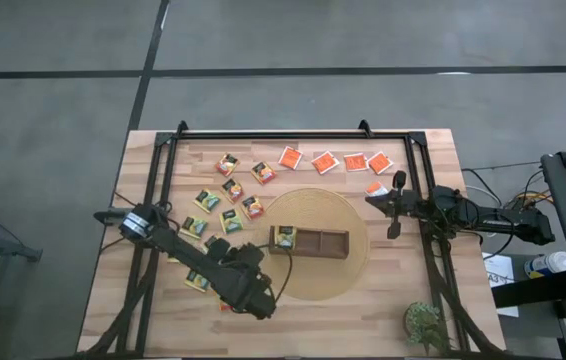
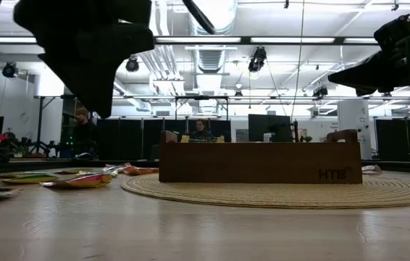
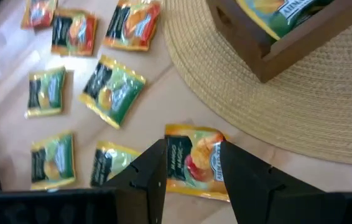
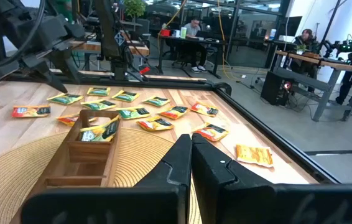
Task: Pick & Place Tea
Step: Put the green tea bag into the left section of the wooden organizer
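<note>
Many tea sachets lie flat on the wooden table. Bright orange ones [image 1: 325, 162] form a row at the far edge, with yellow-orange [image 1: 233, 190] and green-and-yellow ones [image 1: 206, 200] left of the round mat. One green-and-yellow sachet [image 1: 284, 237] lies in the left compartment of the brown tray [image 1: 323, 243]. My left gripper [image 3: 193, 148] hovers open above a yellow-orange sachet [image 3: 194, 163] that lies beside the mat's edge, one finger on either side of it. My right gripper [image 4: 191, 155] is shut and raised over the mat's right edge, near an orange sachet [image 1: 375, 188].
The tray stands on a round woven mat [image 1: 338, 290]. A black rail frame [image 1: 293, 133] runs along the table's far, left and right sides. A small potted plant [image 1: 423, 322] stands at the near right corner. People sit at desks in the room beyond.
</note>
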`<move>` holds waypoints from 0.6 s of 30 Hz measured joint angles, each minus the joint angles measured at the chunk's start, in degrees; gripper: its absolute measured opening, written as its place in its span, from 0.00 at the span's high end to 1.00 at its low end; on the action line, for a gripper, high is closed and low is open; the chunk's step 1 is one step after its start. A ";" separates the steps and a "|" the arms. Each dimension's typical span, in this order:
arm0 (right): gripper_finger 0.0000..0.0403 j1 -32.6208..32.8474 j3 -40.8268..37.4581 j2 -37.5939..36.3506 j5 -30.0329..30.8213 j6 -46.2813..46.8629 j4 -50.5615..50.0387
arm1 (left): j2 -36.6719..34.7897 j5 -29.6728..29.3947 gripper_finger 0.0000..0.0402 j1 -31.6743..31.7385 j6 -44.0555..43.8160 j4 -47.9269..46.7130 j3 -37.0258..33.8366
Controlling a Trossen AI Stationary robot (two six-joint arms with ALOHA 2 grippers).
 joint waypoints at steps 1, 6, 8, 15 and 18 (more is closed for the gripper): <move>0.98 -0.01 0.01 0.00 0.02 0.00 0.01 | -0.02 -0.01 0.65 -0.28 -0.81 -0.05 -0.32; 0.98 0.01 0.00 0.00 0.01 0.00 0.00 | -0.02 1.22 0.65 -1.45 -5.50 -0.45 -2.45; 0.98 -0.01 -0.01 0.02 0.02 0.00 0.01 | -0.05 3.23 0.65 -1.93 -6.93 -0.31 -3.92; 0.98 0.01 -0.01 0.00 0.01 0.00 -0.01 | -2.04 7.82 0.65 -3.32 -14.06 1.12 -9.96; 0.98 -0.01 -0.01 0.02 0.02 0.00 0.00 | -2.90 7.99 0.65 -4.17 -16.32 2.74 -11.68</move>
